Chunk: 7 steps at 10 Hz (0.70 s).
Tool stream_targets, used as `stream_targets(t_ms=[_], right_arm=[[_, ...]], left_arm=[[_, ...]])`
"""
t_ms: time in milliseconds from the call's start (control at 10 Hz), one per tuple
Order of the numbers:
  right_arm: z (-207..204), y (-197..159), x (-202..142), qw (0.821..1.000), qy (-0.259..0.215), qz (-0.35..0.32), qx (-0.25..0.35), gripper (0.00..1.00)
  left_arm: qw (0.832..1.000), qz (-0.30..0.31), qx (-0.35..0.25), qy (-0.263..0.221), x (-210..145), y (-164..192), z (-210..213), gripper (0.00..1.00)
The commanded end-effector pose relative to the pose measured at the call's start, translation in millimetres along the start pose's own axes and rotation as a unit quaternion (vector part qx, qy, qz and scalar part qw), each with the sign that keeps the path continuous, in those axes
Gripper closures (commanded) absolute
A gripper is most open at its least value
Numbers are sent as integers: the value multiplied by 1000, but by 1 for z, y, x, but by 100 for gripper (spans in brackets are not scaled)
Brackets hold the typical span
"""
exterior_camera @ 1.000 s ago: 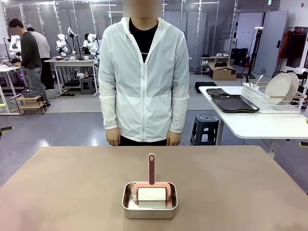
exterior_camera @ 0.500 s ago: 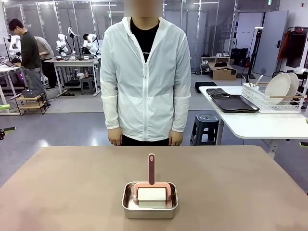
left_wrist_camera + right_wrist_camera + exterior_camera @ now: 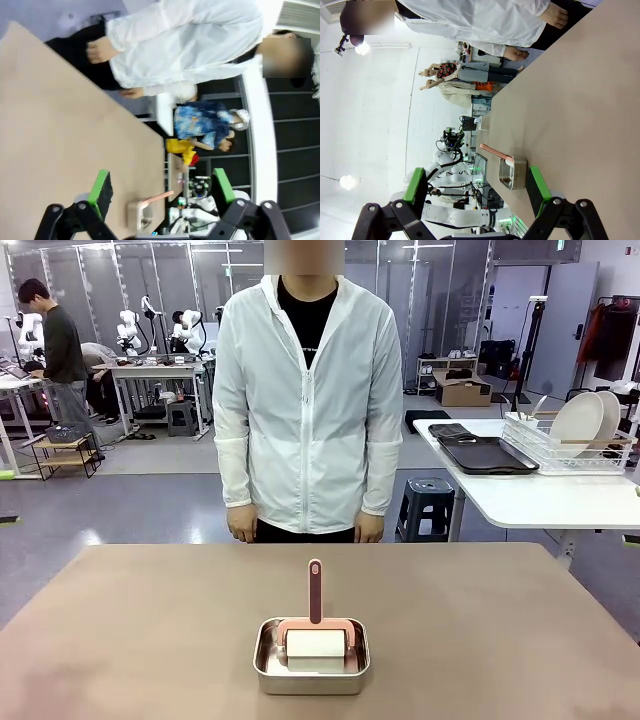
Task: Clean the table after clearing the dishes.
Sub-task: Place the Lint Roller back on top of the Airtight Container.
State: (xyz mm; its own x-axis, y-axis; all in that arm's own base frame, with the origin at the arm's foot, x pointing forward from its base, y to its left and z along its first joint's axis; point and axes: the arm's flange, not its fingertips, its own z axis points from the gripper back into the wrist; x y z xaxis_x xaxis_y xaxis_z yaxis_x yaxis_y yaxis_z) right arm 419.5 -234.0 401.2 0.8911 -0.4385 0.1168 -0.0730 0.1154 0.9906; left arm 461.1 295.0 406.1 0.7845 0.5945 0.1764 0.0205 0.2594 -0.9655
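Both tools, left (image 3: pixel 159 192) and right (image 3: pixel 476 188), spread wide, seemingly above the table (image 3: pixel 150 640), grasping nothing.

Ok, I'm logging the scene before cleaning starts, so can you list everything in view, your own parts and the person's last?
table: one, taupe-brown, spanning the foreground.
steel pan: one, silver, near-centre of the table.
roller: one, white with pink handle, lying in the pan, handle pointing toward the person.
white side table: one, far right.
wire rack: one, white, on the side table.
plates: two, white, upright in the rack.
trays: dark, flat on the side table beside the rack; count unclear.
stool: one, dark, beside the side table.
left gripper: one, black with green pads, open, empty.
right gripper: one, same, open, empty.
person: one, white jacket, standing at the far edge, hands down.
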Motion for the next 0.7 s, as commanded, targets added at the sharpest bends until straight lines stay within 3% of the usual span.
stream_targets(t_ms=[0, 100, 200, 300, 600], right_arm=[[0, 3, -1, 1000, 2, 3, 2, 0], [0, 3, -1, 1000, 2, 3, 2, 0], [0, 3, -1, 1000, 2, 3, 2, 0], [0, 3, -1, 1000, 2, 3, 2, 0], [0, 3, -1, 1000, 2, 3, 2, 0]], left_arm=[[996, 7, 42, 80, 33, 32, 48, 0], [998, 13, 21, 54, 39, 37, 58, 0], [997, 30, -7, 69, 37, 34, 54, 0], [998, 12, 38, 38, 22, 36, 47, 0], [998, 12, 38, 38, 22, 36, 47, 0]])
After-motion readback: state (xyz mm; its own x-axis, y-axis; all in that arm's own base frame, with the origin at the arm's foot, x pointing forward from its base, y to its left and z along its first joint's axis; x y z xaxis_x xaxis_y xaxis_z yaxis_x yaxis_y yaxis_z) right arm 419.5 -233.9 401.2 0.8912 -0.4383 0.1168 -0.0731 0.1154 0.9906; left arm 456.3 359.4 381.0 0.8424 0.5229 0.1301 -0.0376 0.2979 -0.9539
